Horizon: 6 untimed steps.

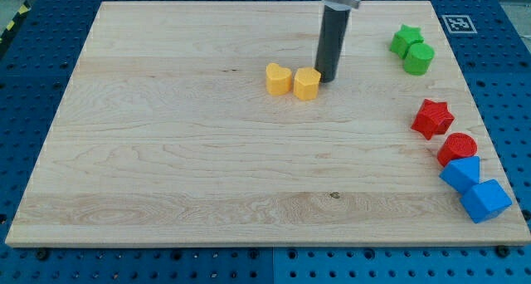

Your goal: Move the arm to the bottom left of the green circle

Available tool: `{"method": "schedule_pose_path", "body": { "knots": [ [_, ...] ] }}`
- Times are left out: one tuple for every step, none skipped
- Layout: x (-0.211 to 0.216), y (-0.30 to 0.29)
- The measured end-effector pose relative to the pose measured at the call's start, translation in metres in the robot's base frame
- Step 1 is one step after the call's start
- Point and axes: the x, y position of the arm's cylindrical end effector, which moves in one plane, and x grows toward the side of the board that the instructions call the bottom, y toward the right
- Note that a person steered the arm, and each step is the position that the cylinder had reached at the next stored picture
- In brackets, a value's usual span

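Right now my tip [325, 78] rests on the tabletop [166, 151] just beside the yellow hexagon block [307, 83], at its right side, with the yellow heart block [278, 79] touching or nearly touching that hexagon on its left. The end effector is a plain rod with nothing to open or close, and it holds nothing. The green circle [419, 59] sits near the view's top right, touching the green star [406, 40] just above it, and well apart from my tip. I judge the approach step to be in hand and not yet done: the next move calls for sliding rightward and slightly toward the view's bottom, stopping just below and left of the green circle without nudging it. Down the right edge lie a red star [432, 118], a red circle [457, 148] and two blue blocks [474, 188]. The wooden board lies on a blue perforated base [50, 6]; a printed marker [456, 23] sits at the top right.
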Motion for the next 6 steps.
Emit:
{"method": "schedule_pose_path", "body": {
  "knots": [
    [-0.006, -0.005],
    [-0.007, 0.018],
    [-0.007, 0.02],
    [-0.007, 0.022],
    [-0.007, 0.029],
    [-0.006, 0.029]
  ]
}}
